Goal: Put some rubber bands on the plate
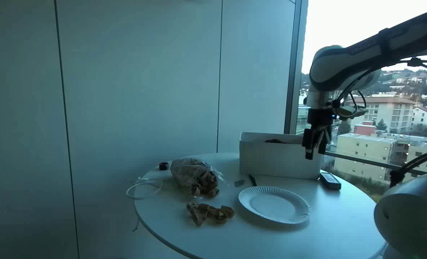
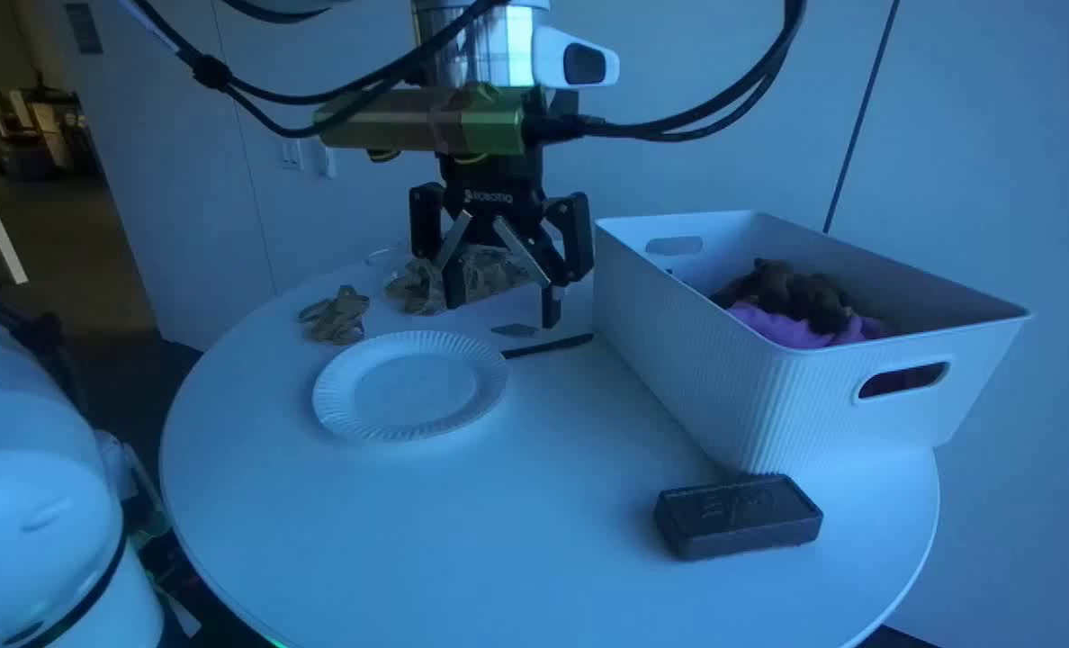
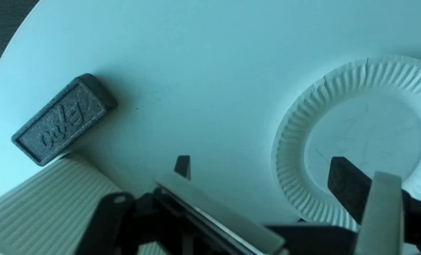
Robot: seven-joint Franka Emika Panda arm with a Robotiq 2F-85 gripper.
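Note:
Loose tan rubber bands lie in a small pile on the round white table, in both exterior views (image 1: 210, 213) (image 2: 336, 318). A clear plastic bag (image 1: 186, 172) with more brown bands lies behind them. The white paper plate is bare, in both exterior views (image 1: 274, 205) (image 2: 413, 387) and at the right in the wrist view (image 3: 366, 131). My gripper is open and empty, well above the table, in both exterior views (image 1: 315, 153) (image 2: 502, 301). In the wrist view (image 3: 263, 171) its fingers are wide apart, one overlapping the plate. The rubber bands are out of the wrist view.
A white ribbed bin (image 2: 705, 346) with dark and purple things inside stands beside the plate. A dark eraser block (image 2: 738, 515) lies near the bin. A black pen (image 2: 550, 346) and a small grey piece (image 2: 515, 330) lie by the plate. A dark roll (image 1: 164, 166) stands at the table's edge.

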